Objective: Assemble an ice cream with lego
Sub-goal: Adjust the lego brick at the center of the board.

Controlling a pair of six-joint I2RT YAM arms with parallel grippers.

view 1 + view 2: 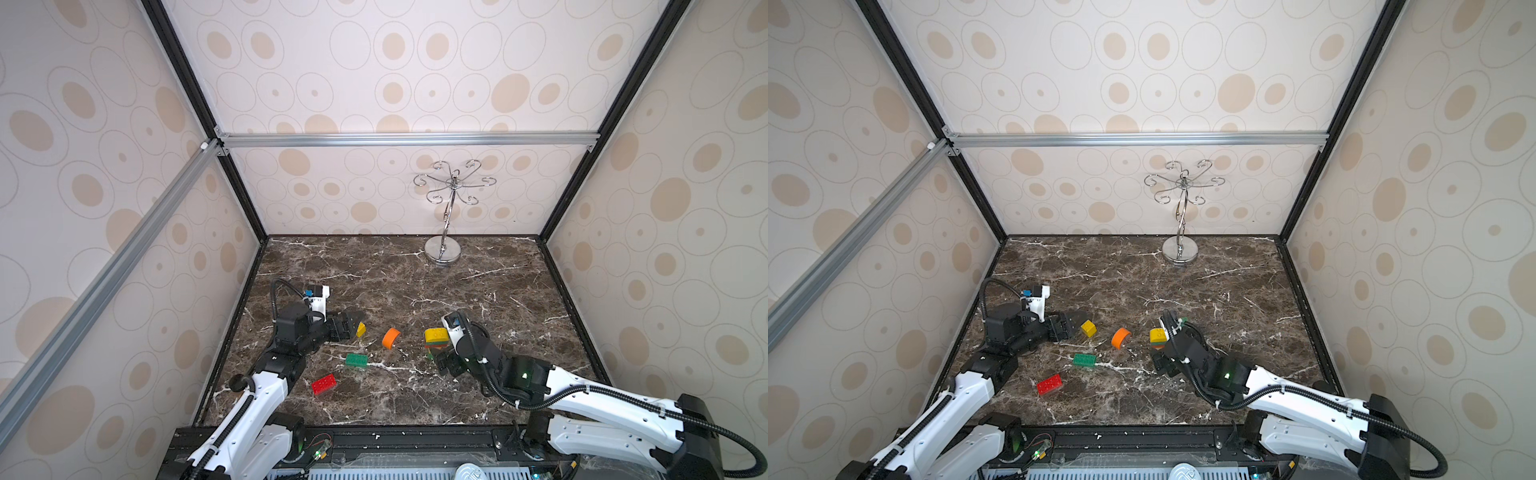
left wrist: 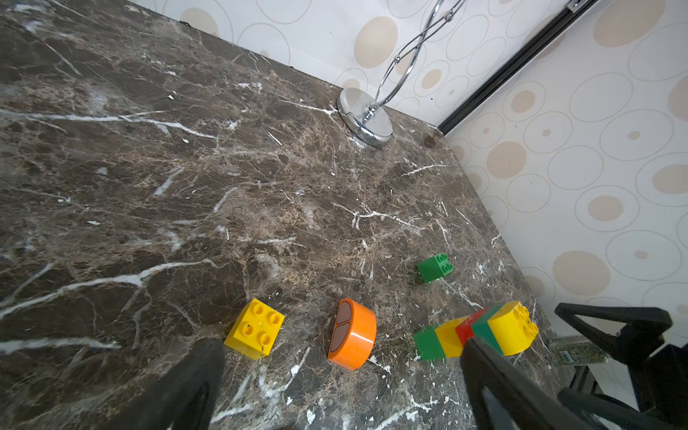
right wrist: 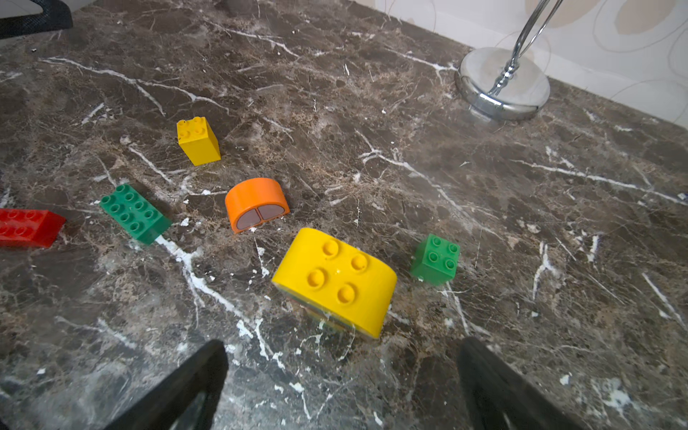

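**Both claws spread, holding nothing**

The left claw (image 1: 350,324) gapes just beside the yellow square brick (image 1: 360,329). The right claw (image 3: 342,350) gapes before the brick stack (image 3: 335,279) capped by a yellow dome. The orange dome (image 1: 391,338) lies between brick and stack on the table (image 1: 415,282).

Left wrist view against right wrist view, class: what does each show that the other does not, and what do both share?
Only the left wrist view plainly shows the banded side of the stack: green, yellow, red, green. Only the right wrist view shows the green oblong brick and red oblong brick. Both show the yellow square brick, orange domed piece, small green brick, yellow domed piece and stand base.
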